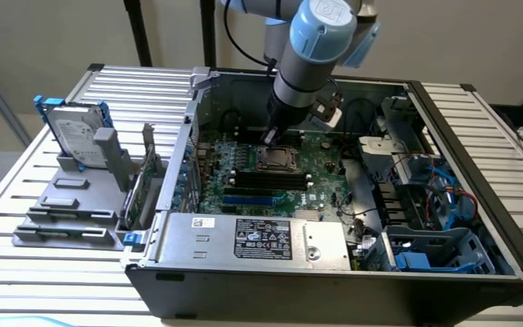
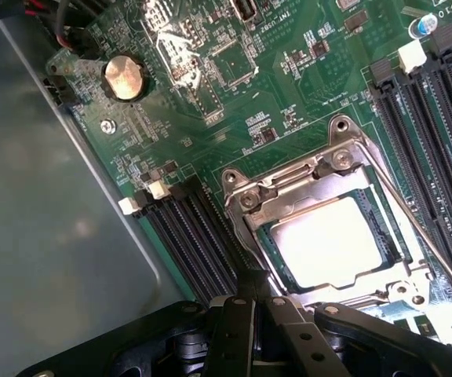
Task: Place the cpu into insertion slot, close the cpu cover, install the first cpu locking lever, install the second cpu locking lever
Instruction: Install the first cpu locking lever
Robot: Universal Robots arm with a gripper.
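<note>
The cpu (image 2: 332,239) lies in the insertion slot (image 1: 277,159) on the green board, its shiny metal top showing through the cut-out of the cpu cover (image 2: 300,179). The cover lies flat over the chip. A thin metal locking lever (image 2: 426,232) runs along one side of the socket, beside the memory slots. My gripper (image 2: 251,281) is shut with nothing in it, and its black fingers (image 2: 238,330) come together at the socket's edge between the cover and a bank of memory slots. In the exterior view the gripper (image 1: 271,138) reaches down into the case just behind the socket.
Long black memory slots (image 2: 191,236) flank the socket on both sides. A coin battery (image 2: 124,78) sits on the board. The open computer case (image 1: 479,204) rests on a slatted table, with a power supply (image 1: 261,238) at the front, blue drive bays (image 1: 434,252) and a hard drive (image 1: 75,133) outside.
</note>
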